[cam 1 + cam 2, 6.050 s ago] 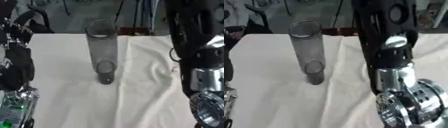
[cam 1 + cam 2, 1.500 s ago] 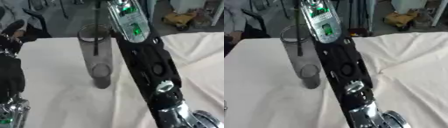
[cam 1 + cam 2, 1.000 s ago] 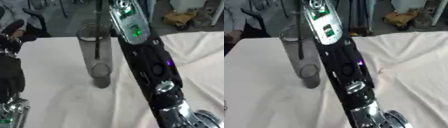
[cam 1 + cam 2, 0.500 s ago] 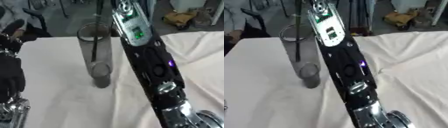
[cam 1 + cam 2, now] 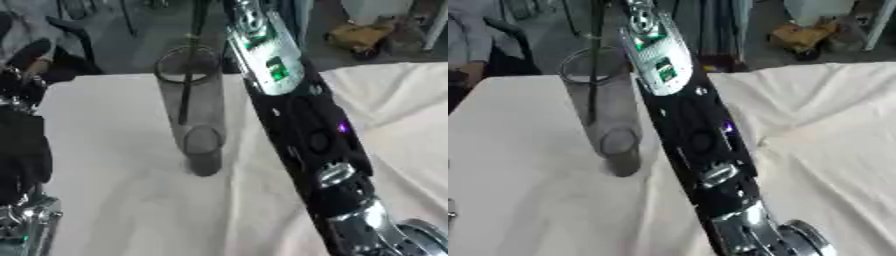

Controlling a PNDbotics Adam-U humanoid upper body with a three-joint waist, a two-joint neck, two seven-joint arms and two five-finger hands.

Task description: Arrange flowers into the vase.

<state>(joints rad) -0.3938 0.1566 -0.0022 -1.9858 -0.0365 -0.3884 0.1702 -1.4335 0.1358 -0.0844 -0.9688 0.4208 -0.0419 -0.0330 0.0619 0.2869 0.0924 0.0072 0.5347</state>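
Left eye view: a tall clear vase (image 5: 194, 107) stands upright on the white cloth (image 5: 114, 190), its dark base toward the camera. A thin dark flower stem (image 5: 188, 80) passes down through the vase's mouth, its lower end partway down inside; its top runs out of frame above. The right arm (image 5: 297, 125) reaches up past the right of the vase, the right hand itself out of frame, so its fingers cannot be told. The left hand (image 5: 22, 145) shows at the edge left of the vase; finger state cannot be told there. Right eye view: the stem (image 5: 592, 65) leans inside the vase (image 5: 605, 105), the arm (image 5: 684, 125) just beside the vase wall. Risk, as judged: the forearm is close enough that a sideways swing could topple the narrow vase; a stem released high may tip out.
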